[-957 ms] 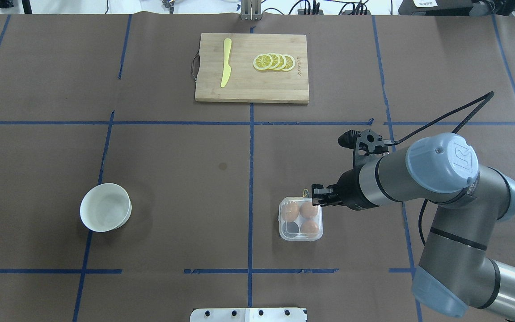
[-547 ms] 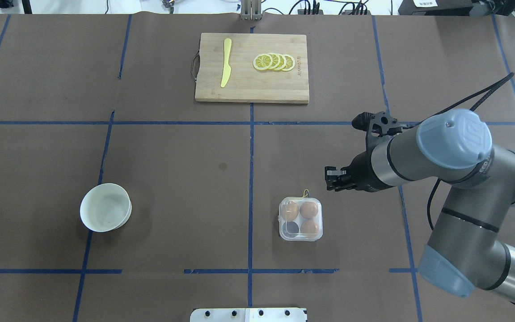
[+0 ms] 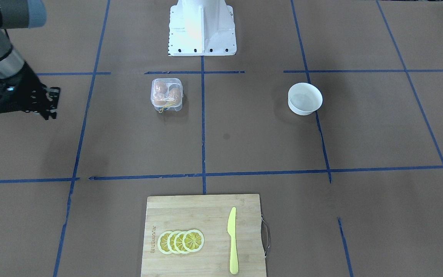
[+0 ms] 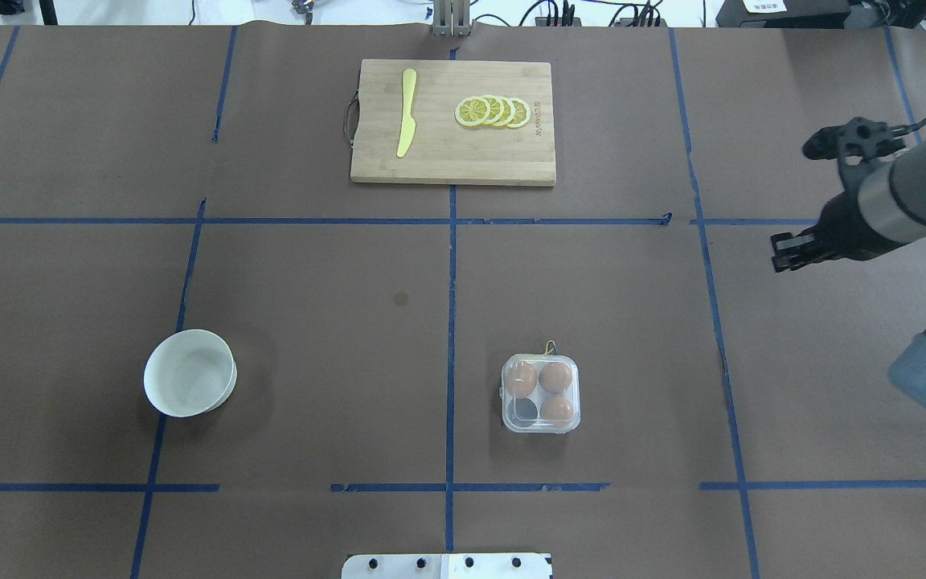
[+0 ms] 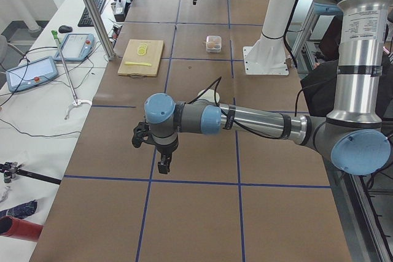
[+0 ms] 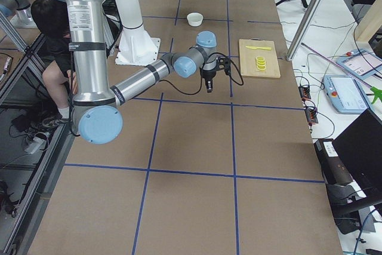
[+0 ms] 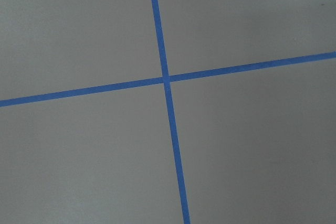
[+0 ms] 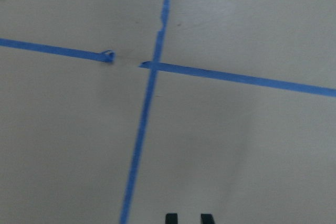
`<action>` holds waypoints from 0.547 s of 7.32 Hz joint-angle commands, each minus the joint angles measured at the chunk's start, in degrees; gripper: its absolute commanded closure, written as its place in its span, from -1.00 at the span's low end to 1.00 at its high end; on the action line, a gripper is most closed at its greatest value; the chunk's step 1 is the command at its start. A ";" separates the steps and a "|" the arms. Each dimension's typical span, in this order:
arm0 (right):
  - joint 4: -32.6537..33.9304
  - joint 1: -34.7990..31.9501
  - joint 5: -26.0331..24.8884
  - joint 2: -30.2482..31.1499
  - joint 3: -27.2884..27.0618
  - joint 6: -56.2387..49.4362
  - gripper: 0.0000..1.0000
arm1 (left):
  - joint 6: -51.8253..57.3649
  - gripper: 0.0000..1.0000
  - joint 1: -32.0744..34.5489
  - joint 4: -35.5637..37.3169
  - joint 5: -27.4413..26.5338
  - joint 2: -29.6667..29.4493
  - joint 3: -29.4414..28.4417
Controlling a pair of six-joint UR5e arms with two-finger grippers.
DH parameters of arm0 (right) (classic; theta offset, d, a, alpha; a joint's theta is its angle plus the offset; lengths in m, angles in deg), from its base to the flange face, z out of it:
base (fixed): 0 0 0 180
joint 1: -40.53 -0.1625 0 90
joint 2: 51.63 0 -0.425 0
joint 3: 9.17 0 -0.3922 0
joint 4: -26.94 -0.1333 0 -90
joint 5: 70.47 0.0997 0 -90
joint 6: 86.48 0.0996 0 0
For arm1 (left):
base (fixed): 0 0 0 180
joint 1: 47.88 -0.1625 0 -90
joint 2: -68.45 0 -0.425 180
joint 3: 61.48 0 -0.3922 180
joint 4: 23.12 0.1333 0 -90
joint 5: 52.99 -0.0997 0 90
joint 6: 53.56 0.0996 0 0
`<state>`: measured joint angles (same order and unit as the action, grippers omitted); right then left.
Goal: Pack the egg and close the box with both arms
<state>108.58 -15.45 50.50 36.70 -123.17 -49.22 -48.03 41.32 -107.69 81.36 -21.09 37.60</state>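
Overhead exterior view shows you the box (image 4: 541,393), clear, lid shut, three brown eggs inside, near table centre, right gripper (image 4: 781,252) well apart, fingers narrow, empty, left gripper's (image 5: 162,165) state unclear.

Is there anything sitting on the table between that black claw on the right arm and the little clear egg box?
Nothing visible: only bare brown table with blue tape lines lies between the right gripper and the small clear plastic egg box.

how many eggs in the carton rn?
3: far-left cup egg, far-right cup egg, near-right cup egg. Near-left cup of the carton looks empty.
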 commanded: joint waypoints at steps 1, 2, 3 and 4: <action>0.97 -15.76 6.97 4.39 5.52 -20.39 0.45 | -0.33 -1.00 0.00 0.20 -0.32 -0.37 -0.11; 3.07 -21.06 7.44 4.48 8.33 -29.60 0.45 | -0.34 -1.00 0.00 0.11 -1.11 -0.37 -0.03; 4.83 -25.37 7.27 5.44 10.89 -37.44 0.43 | -0.34 -1.00 0.09 0.11 -3.99 -0.63 1.37; 5.11 -29.24 7.44 6.06 13.43 -40.65 0.41 | -0.34 -1.00 0.18 0.02 -4.02 -0.54 1.55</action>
<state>112.59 -39.17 57.58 41.87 -113.07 -83.12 -48.36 41.41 -107.60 78.41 -21.61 38.55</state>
